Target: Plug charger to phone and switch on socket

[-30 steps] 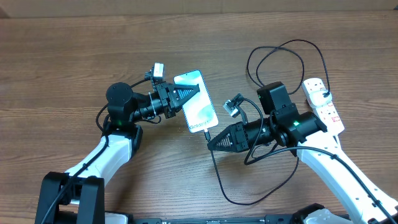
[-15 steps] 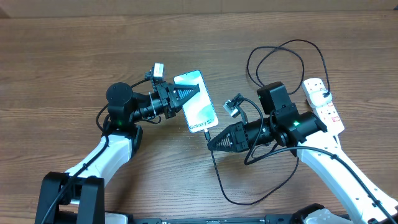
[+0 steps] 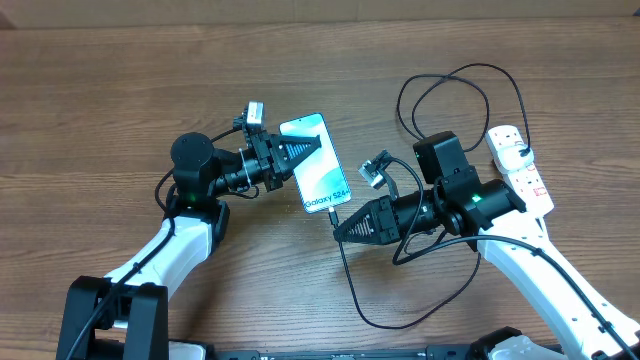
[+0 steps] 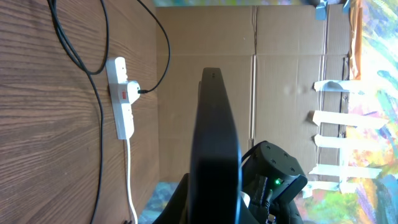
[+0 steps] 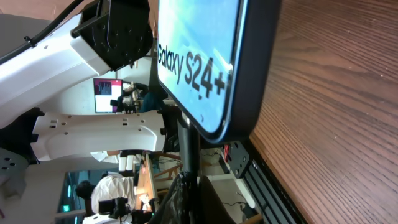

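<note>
**Inspection note: phone held, connector at its lower edge**

1. Left arm. The left gripper (image 3: 312, 148) has its fingers closed tight across the slim dark-edged smartphone with the light blue glowing screen (image 3: 325, 180), taking it by the upper left part. The left wrist view shows the handset edge-on, as a dark band running up between the fingers. The screen faces up and reads "Galaxy S24+".

2. Right arm. The right gripper (image 3: 340, 228) is fully closed on the connector end of the long thin black charger cable (image 3: 346, 268), just below the smartphone's bottom edge. In the right wrist view the dark connector (image 5: 188, 143) stands up from the fingers and meets that bottom edge. Whether it is fully seated in the port cannot be told.

3. Cable run. From the right gripper the charger cable drops toward the near edge of the brown wooden table (image 3: 120, 90), loops round under the right arm, and shows again in a wide loop beyond it, ending at the small white plug adapter (image 3: 506, 140).

4. Socket. The white elongated power strip with red switches (image 3: 528, 172) lies at the table's far right, well apart from the smartphone, its thick white cord trailing away. The adapter sits in the outlet at its far end. The position of the switches cannot be read.
</note>
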